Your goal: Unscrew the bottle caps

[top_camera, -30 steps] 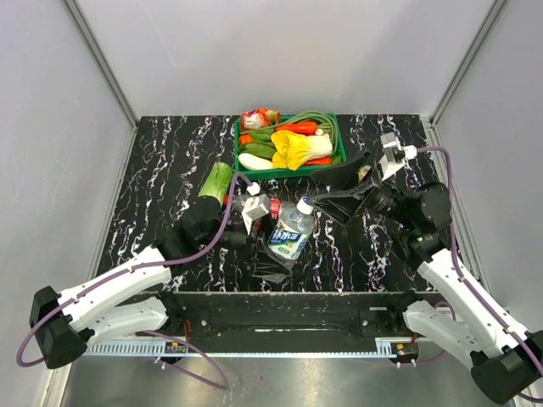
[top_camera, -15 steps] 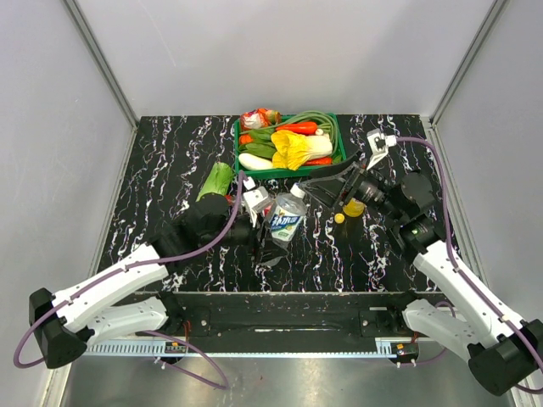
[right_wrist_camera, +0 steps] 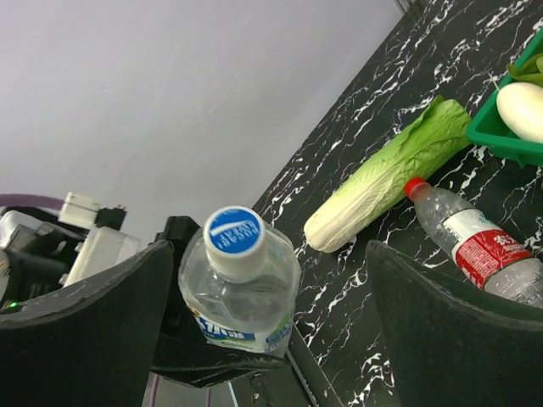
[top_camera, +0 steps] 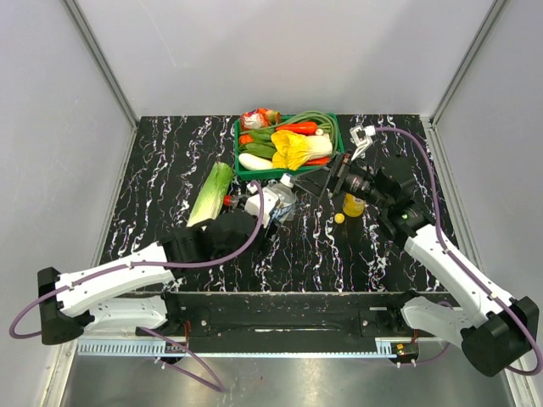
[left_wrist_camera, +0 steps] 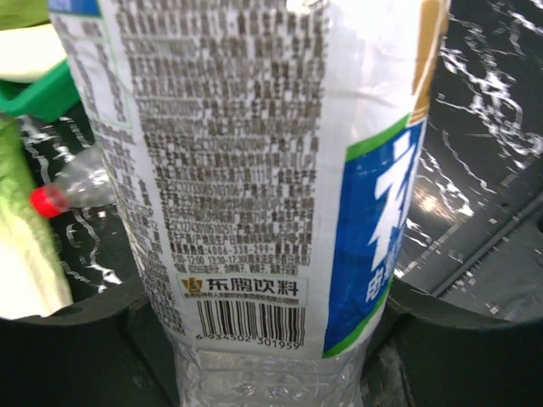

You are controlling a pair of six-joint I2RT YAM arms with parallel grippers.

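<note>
- Water bottle (top_camera: 278, 206) sits just in front of the green basket (right_wrist_camera: 490, 136). Our left gripper (top_camera: 265, 210) is clamped round its labelled body.
- Our right gripper (right_wrist_camera: 270, 254) is spread wide either side of the white cap (right_wrist_camera: 235, 231), with a gap on both sides.
- Red cap (right_wrist_camera: 415, 186) is on a lying bottle off the basket's front-left corner.
- Yellow cap (top_camera: 339, 218) lies on the table (top_camera: 170, 170), front-right of the basket.

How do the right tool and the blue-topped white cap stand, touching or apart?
Apart. The right wrist view shows the white cap between the right tool's spread fingers, a clear gap on each side.
</note>
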